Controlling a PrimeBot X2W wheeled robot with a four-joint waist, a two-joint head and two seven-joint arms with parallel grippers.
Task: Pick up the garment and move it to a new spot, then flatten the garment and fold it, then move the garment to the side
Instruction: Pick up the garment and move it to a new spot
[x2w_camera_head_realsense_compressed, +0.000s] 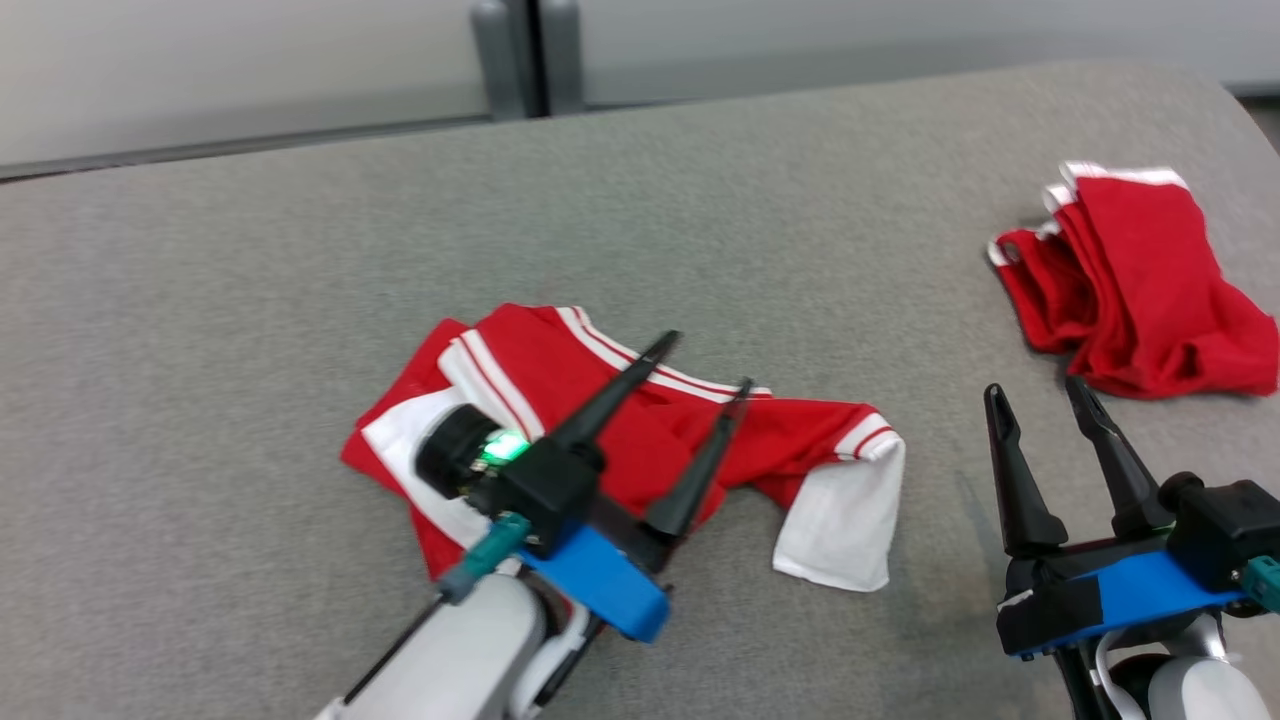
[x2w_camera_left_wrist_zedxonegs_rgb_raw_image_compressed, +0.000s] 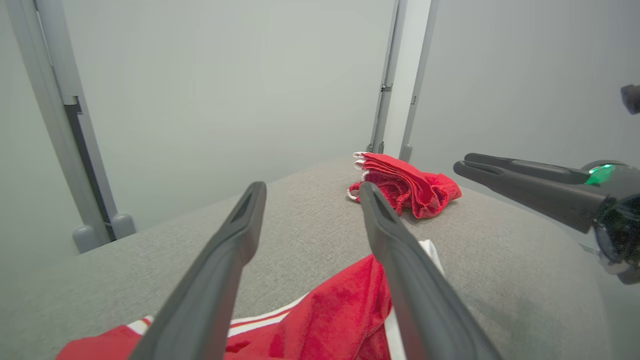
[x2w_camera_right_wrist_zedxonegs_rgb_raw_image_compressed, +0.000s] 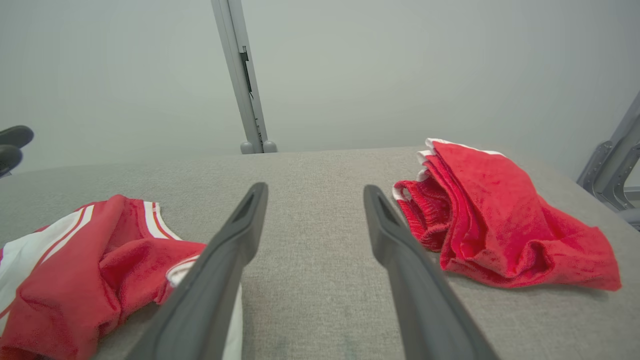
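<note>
- We see the red and white garment lying crumpled on the grey desk, left of centre in the head view.
- One white sleeve end with red stripes trails off toward the right and lies flat on the desk.
- Our left end effector hangs well above the garment, with its two dark fingers spread apart and pointing across the red fabric.
- In the left wrist view those fingers stand wide, nothing is caught between them, and the garment lies below.
- The fingertips do not touch the cloth.
- Our right end effector sits at the lower right of the head view, over bare desk.
- Its fingers are also apart and empty, which the right wrist view confirms.
- In that view the garment lies to its left.
- A second red cloth with thin white edging lies in loose folds near the right edge of the desk, well apart from the garment.
- The right end effector points toward the gap between the two.
- Grey posts stand against a pale wall behind the far edge of the desk.
</note>
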